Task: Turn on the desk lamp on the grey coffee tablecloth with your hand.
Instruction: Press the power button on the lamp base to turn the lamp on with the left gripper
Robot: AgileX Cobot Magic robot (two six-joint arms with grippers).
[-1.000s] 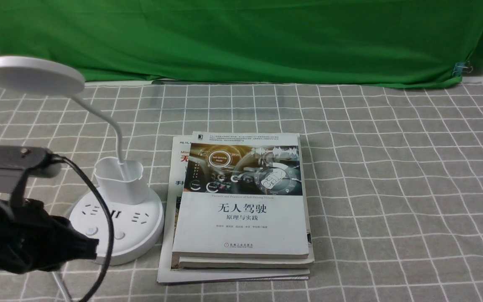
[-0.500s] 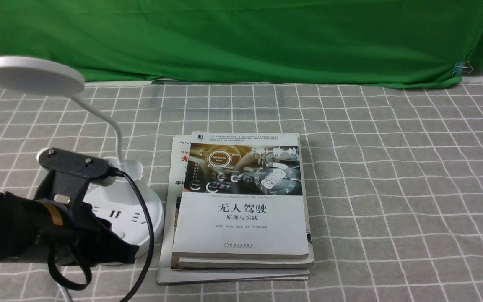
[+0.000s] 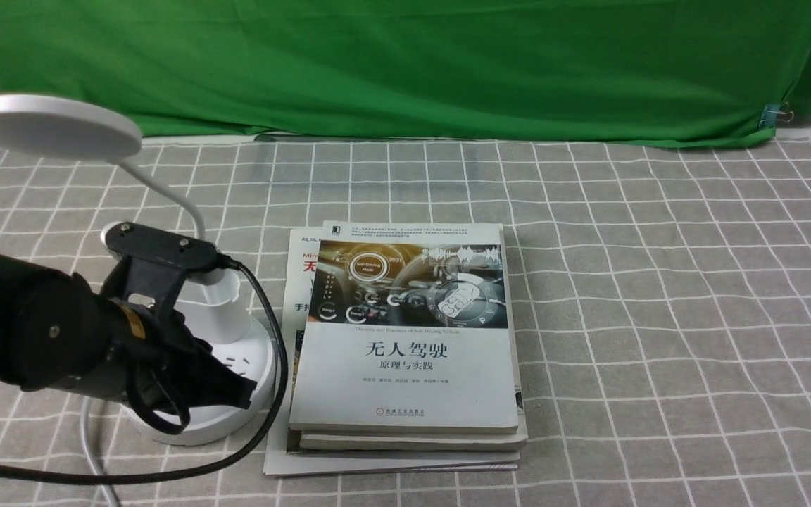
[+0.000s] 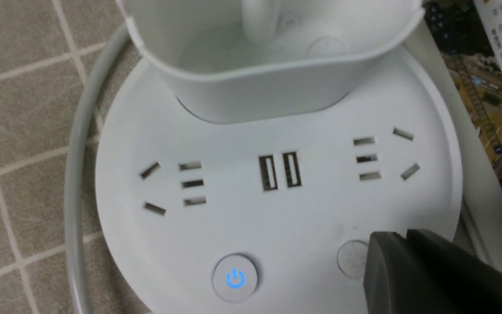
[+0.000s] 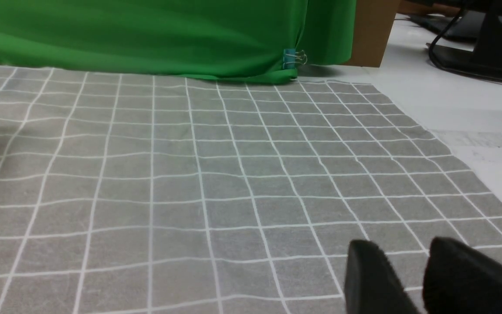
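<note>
the hand (image 4: 403,239), jaws pressed together, has its tip at the desk lamp's (image 3: 222,313) plain button (image 4: 350,261); lamp head (image 3: 50,127) looks unlit, press not yet done

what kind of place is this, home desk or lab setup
Probably a staged lab bench: green backdrop cloth clipped behind, grey coffee tablecloth holding a desk lamp and books, what looks like a monitor stand alongside.
</note>
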